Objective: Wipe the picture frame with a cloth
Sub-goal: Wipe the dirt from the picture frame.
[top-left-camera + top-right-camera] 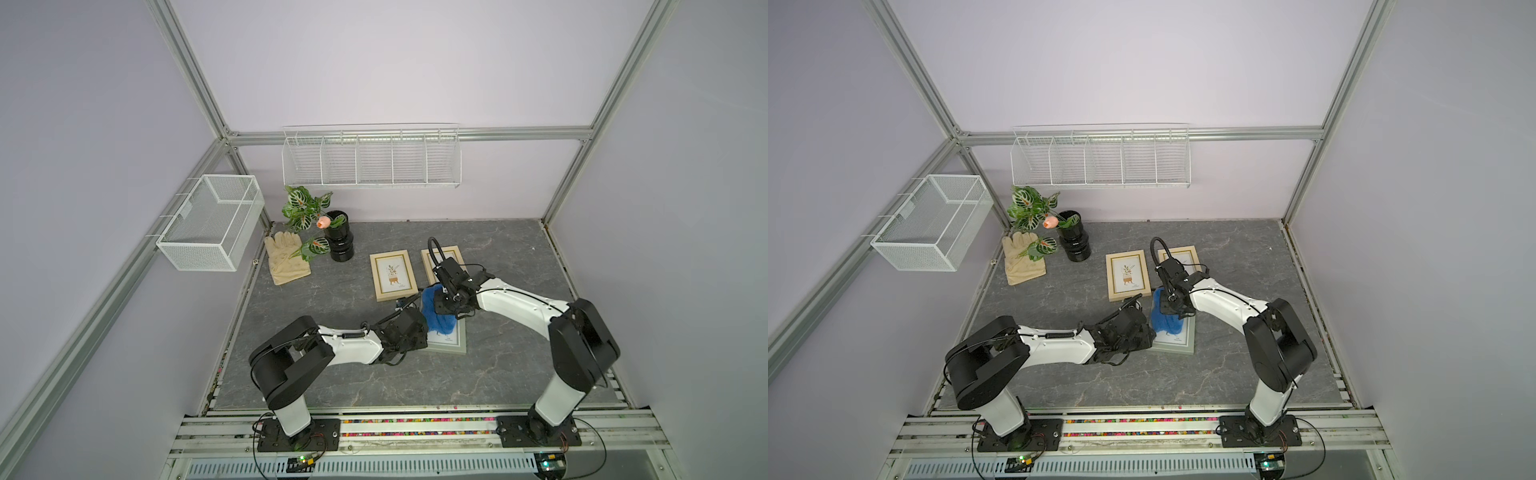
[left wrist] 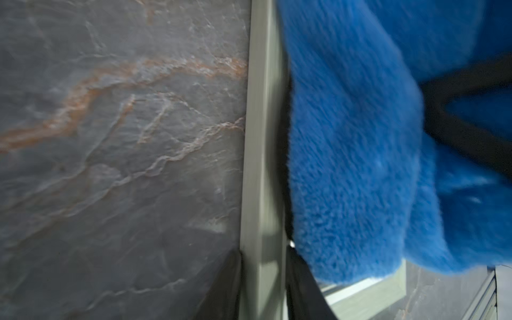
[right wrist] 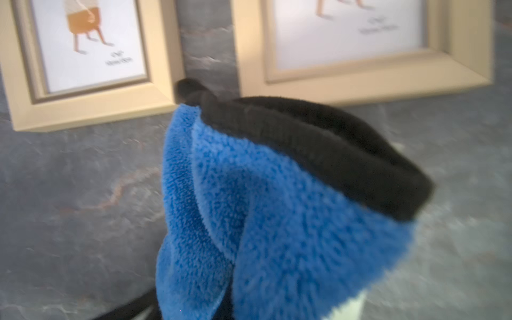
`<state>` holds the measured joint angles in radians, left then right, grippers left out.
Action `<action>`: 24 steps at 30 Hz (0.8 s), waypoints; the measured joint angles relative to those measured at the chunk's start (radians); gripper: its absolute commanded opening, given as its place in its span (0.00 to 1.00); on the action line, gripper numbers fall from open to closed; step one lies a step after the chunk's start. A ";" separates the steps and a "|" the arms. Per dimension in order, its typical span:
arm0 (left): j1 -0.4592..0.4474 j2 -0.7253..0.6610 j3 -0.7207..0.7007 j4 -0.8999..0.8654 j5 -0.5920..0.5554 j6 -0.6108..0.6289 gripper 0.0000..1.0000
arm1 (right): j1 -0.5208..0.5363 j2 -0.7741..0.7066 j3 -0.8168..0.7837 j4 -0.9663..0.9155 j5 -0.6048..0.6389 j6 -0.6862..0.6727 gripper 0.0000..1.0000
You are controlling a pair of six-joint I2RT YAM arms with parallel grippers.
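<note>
With the left gripper (image 1: 420,334) pinching the picture frame's (image 1: 451,343) edge, the right gripper (image 1: 442,305), closed on the cloth (image 1: 436,322), should sweep flat.

I can read nothing from here: tiny caption lines sit on the prints in the beige frame with the orange drawing (image 3: 91,110) and the second beige frame (image 3: 360,88), both too blurred

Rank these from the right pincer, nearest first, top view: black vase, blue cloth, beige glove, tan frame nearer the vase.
From the right pincer:
1. blue cloth: in its grip, on the grey-green frame.
2. tan frame: left of it, slightly back.
3. black vase: back left.
4. beige glove: far left, past the vase.
</note>
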<state>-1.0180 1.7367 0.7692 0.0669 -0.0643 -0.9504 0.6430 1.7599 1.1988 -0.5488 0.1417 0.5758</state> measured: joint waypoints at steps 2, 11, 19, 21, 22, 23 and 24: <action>-0.011 -0.003 -0.001 -0.005 -0.001 -0.009 0.28 | -0.003 0.013 -0.011 0.000 0.009 -0.005 0.07; -0.069 -0.016 -0.009 -0.017 0.002 -0.033 0.29 | -0.079 -0.134 -0.197 -0.038 0.107 -0.034 0.07; -0.103 -0.053 -0.016 -0.078 0.005 -0.059 0.31 | -0.093 -0.297 -0.237 -0.111 0.187 -0.040 0.07; -0.117 -0.084 -0.023 -0.130 0.010 -0.064 0.36 | -0.093 -0.367 -0.250 -0.111 0.166 -0.053 0.07; -0.123 -0.103 -0.023 -0.162 0.012 -0.064 0.41 | -0.093 -0.400 -0.257 -0.106 0.148 -0.056 0.07; -0.129 -0.123 -0.023 -0.205 0.012 -0.062 0.48 | -0.093 -0.438 -0.266 -0.102 0.127 -0.061 0.07; -0.132 -0.145 -0.021 -0.255 0.012 -0.058 0.53 | -0.093 -0.473 -0.277 -0.094 0.101 -0.064 0.07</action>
<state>-1.1500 1.5921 0.7483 -0.1879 -0.0525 -1.0080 0.5495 1.2865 0.9222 -0.6426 0.2428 0.5114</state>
